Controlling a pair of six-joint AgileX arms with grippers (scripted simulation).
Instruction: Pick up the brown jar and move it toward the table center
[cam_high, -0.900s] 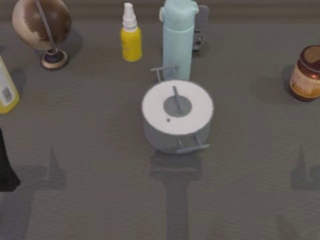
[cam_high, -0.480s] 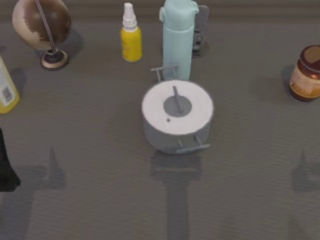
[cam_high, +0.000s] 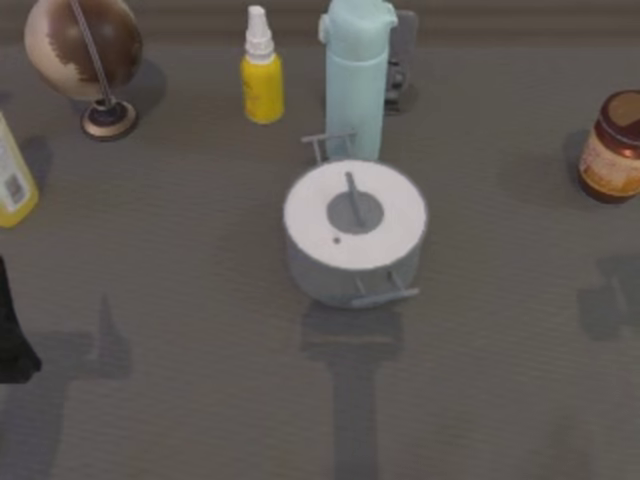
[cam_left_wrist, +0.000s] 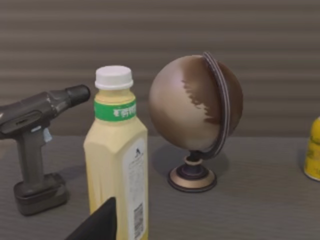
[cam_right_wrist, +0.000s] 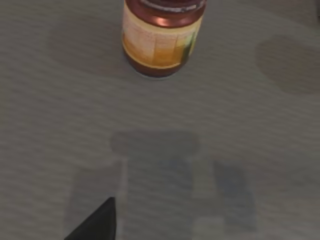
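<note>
Brown jar (cam_high: 612, 146) upright, far right of table (cam_high: 200, 300), orange label unreadable.
White pot (cam_high: 355, 233) sits at centre; jaw state of both grippers: cannot tell.

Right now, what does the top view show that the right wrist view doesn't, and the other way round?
Only the top view shows the white pot at the center, the pale blue bottle behind it, the yellow spray bottle and the globe. Only the right wrist view shows a dark tip of the right gripper, away from the jar; its fingers are not readable. Both show the brown jar standing upright on the table, at its right edge, untouched.
</note>
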